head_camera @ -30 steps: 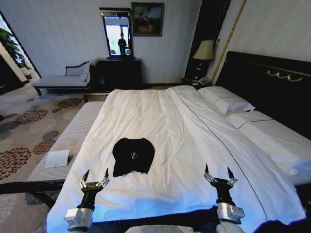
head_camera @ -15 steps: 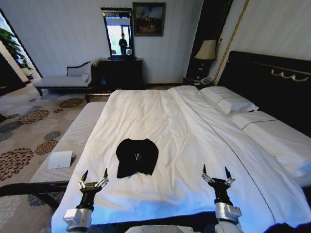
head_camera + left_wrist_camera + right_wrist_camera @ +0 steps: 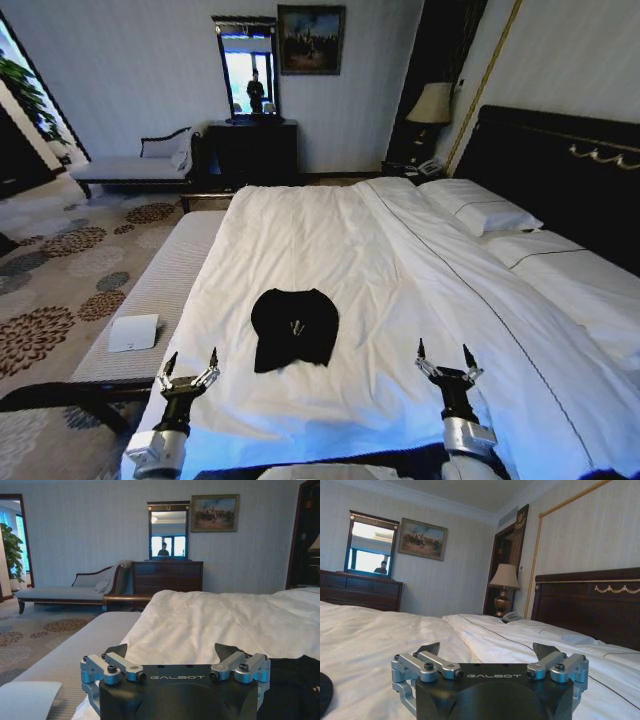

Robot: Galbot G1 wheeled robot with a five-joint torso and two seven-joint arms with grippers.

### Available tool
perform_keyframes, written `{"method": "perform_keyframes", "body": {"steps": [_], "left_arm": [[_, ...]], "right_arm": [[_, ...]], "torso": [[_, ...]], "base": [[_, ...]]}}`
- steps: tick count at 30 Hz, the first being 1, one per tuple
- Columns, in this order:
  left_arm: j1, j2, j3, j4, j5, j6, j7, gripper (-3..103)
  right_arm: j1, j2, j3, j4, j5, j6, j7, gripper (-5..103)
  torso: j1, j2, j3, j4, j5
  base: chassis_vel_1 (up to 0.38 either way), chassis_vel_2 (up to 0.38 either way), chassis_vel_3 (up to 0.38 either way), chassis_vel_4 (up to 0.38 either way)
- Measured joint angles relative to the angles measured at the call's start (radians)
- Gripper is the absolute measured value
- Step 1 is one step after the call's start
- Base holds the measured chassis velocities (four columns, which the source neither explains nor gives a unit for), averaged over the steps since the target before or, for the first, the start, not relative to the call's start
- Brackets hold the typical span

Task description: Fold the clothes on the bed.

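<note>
Nearest, the left gripper (image 3: 187, 369) and right gripper (image 3: 443, 364) hover spread and empty above the bed (image 3: 400, 300)'s near edge. Beyond them, the black T-shirt (image 3: 293, 328) lies spread flat on the sheet; it looks light and limp, best pinched at its hem corners.

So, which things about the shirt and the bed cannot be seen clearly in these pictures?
- The black T-shirt: head view, lying flat; sleeves and lettering are hard to make out, only a small white mark shows.
- The same shirt in the left wrist view: cut off by the picture's edge and the left pincer.
- The bed: head view, its near edge lies behind both arms; right pincer.
</note>
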Motion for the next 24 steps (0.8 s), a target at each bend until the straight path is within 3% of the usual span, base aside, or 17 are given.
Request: {"method": "perform_keyframes", "body": {"steps": [8, 12, 15, 16, 20, 22, 23, 24], "left_arm": [[-0.001, 0.008, 0.007, 0.004, 0.002, 0.0, 0.0, 98], [0.001, 0.012, 0.009, 0.007, 0.005, 0.0, 0.002, 98], [0.002, 0.012, 0.015, 0.012, 0.016, -0.008, 0.006, 98], [0.002, 0.012, 0.015, 0.012, 0.016, -0.008, 0.006, 98], [-0.002, -0.009, 0.033, 0.032, 0.02, -0.028, 0.007, 98], [-0.002, -0.016, 0.04, 0.047, 0.027, -0.036, 0.011, 98], [-0.002, -0.016, 0.04, 0.047, 0.027, -0.036, 0.011, 98], [0.0, -0.019, 0.044, 0.053, 0.031, -0.04, 0.013, 98]], "right_arm": [[0.005, 0.0, -0.022, -0.012, 0.047, 0.041, 0.001, 100], [0.002, -0.043, -0.065, 0.025, 0.114, -0.033, 0.015, 100], [0.012, -0.127, -0.124, 0.067, 0.259, -0.149, 0.053, 100], [0.012, -0.127, -0.124, 0.067, 0.259, -0.149, 0.053, 100], [0.062, -0.266, -0.192, 0.089, 0.486, -0.282, 0.091, 100], [0.112, -0.339, -0.216, 0.087, 0.564, -0.34, 0.121, 100], [0.112, -0.339, -0.216, 0.087, 0.564, -0.34, 0.121, 100], [0.154, -0.395, -0.228, 0.082, 0.616, -0.377, 0.143, 100]], "torso": [[0.0, 0.0, 0.0, 0.0, -0.0002], [0.0, 0.0, 0.0, -0.0001, 0.0], [0.0, 0.0, 0.0, -0.0001, 0.0004], [0.0, 0.0, 0.0, -0.0001, 0.0004], [0.0, 0.0, 0.0, -0.0002, 0.0001], [0.0, 0.0, 0.0, -0.0001, 0.0003], [0.0, 0.0, 0.0, -0.0001, 0.0003], [0.0, 0.0, 0.0, -0.0001, 0.0004]], "base": [[0.024, 0.076, -0.028, -0.078], [0.0, 0.0, 0.0, 0.0], [0.0, 0.0, 0.0, 0.0], [0.0, 0.0, 0.0, 0.0], [0.0, 0.0, 0.0, 0.0], [0.0, 0.0, 0.0, 0.0], [0.0, 0.0, 0.0, 0.0], [0.0, 0.0, 0.0, 0.0]]}}
